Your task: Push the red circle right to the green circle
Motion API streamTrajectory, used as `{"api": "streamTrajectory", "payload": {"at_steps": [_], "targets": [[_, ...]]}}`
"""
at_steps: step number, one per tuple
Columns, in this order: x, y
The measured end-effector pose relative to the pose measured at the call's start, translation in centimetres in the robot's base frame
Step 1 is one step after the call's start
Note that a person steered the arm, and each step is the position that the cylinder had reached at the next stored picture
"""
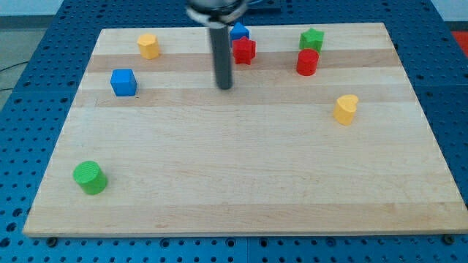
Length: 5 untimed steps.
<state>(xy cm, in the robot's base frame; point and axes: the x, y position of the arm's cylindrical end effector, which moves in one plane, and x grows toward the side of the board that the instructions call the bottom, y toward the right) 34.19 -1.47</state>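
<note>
green circle (90, 177): closest thing to the view's bottom, sitting alone near the tabletop's (241, 197) bottom-left corner. This is my landmark for everything below.
yellow block on the right (346, 109): far off toward the view's right of the green circle and a bit higher up, rounded shape, can't pin it down better than that.
my tip (224, 87): up and right of the green circle, well apart from it, not touching any block. It's the tool here, just a plain rod, so there's nothing to open or close and it's holding nothing.
blue cube (123, 82): almost straight up from the green circle, slightly right.
red circle (308, 63): the one to move, a long way up and right of the green circle, just below the green star (311, 39).
red block (244, 50): also up-right of the green circle, just past my tip, with a blue block (238, 32) right behind it.
yellow hexagon-ish block (148, 45): far up from the green circle.
how I'd play it: swing the tip around to the red circle's far side from the green circle, so up-right of it, then push diagonally down-left in short centred nudges. A round block probably slips off a rod, so re-centre often, and steer clear of the green star on the way around.
</note>
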Motion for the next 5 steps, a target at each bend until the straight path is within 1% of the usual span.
{"api": "streamTrajectory", "payload": {"at_steps": [1, 2, 3, 4, 5], "targets": [[-3.2, 2.0], [-4.7, 6.3], [-5.9, 8.9], [-4.8, 15.1], [0.2, 13.1]]}}
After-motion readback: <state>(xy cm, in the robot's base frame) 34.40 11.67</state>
